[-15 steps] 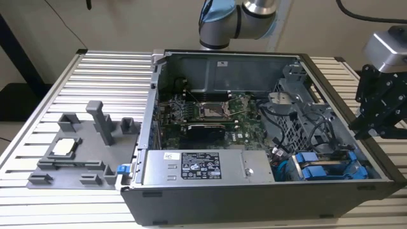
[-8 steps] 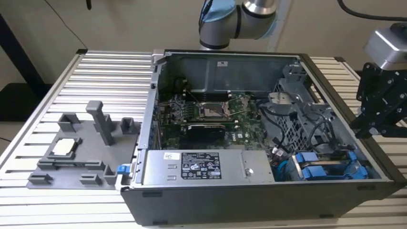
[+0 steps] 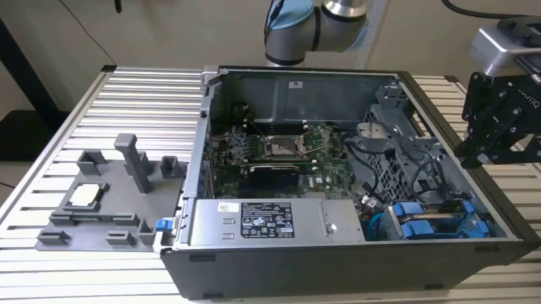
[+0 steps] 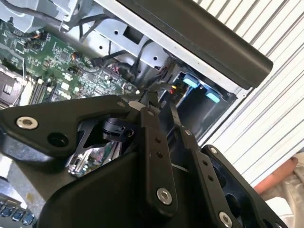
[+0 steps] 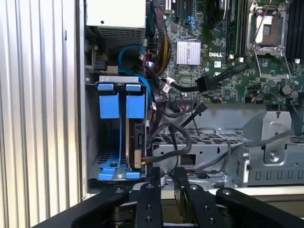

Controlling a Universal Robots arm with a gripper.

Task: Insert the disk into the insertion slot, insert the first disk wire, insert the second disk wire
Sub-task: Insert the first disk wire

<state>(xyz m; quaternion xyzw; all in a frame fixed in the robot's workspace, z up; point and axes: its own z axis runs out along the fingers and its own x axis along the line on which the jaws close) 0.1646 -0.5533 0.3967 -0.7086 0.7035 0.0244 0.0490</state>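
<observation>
At the exterior view's right, above the side wall of the open computer case [image 3: 338, 269], my claw [image 3: 483, 155] hangs with its fingertips toward the case's interior. Both wrist views show my claw [image 5: 166, 175] [image 4: 157, 103] narrow: the two black fingers [image 5: 149, 202] stand nearly parallel with a slim gap between them, and nothing is held in it. The disk [image 5: 137, 142] sits inside the insertion slot [image 5: 127, 137], in the corner of the case next to the power supply [image 3: 258, 221]. It stands on edge, so I see its thin dark side rather than its label. Its long axis runs along the case's near wall, from the exterior view's left to its right. The bright blue tab end of its frame [image 5: 135, 104] points toward the power supply, and the opposite end points toward my claw. A second blue-fronted unit [image 5: 108, 104] lies parallel just beside it, on the side nearer the outer wall. A dark cable [image 5: 183, 142] loops from the tangle beside the motherboard [image 3: 279, 149] to the disk's end nearest me, where a small connector [image 5: 144, 160] meets it; I cannot tell how fully it is seated. My claw is near that end, apart from the disk and the cable. The case rests on a slatted metal worktop [image 3: 85, 95], with a grey fixture [image 3: 110, 196] well apart on the exterior view's left.
</observation>
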